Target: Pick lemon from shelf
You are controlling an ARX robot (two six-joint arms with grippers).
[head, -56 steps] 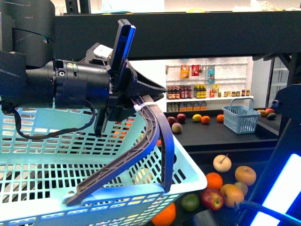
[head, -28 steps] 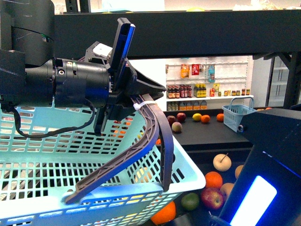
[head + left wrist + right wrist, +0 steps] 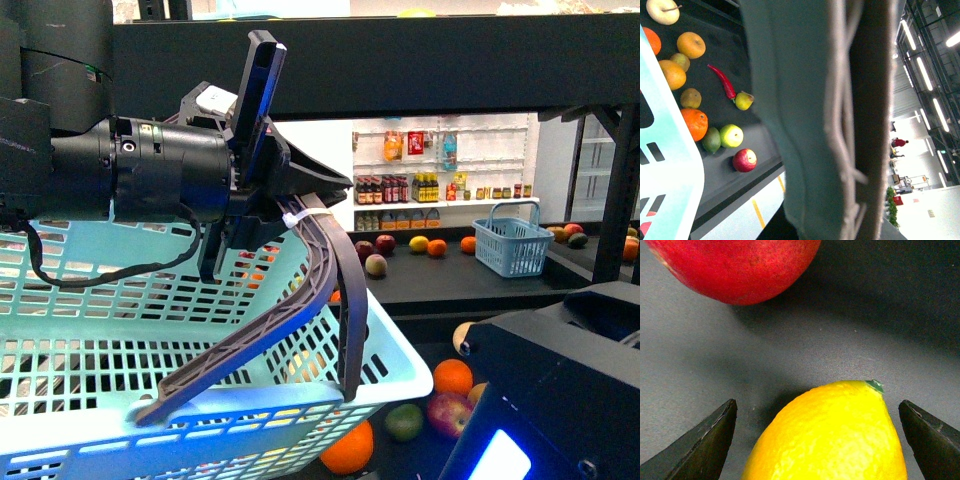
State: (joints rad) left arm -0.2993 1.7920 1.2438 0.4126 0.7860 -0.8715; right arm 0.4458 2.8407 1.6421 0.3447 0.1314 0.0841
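Right claw point(image 3: 817, 407) is spread wide, fingers point(image 3: 700, 450) flanking the lemon point(image 3: 830, 435) lying on the shelf point(image 3: 705, 355) near a red apple point(image 3: 735, 265), lined up to close. Left claw point(image 3: 293, 213) seems clamped on the basket handle point(image 3: 335, 285), holding it ready for fruit

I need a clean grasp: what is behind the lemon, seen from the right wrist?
A red fruit lies beyond the lemon on the dark shelf, apart from it. The lemon hides the shelf surface under itself.
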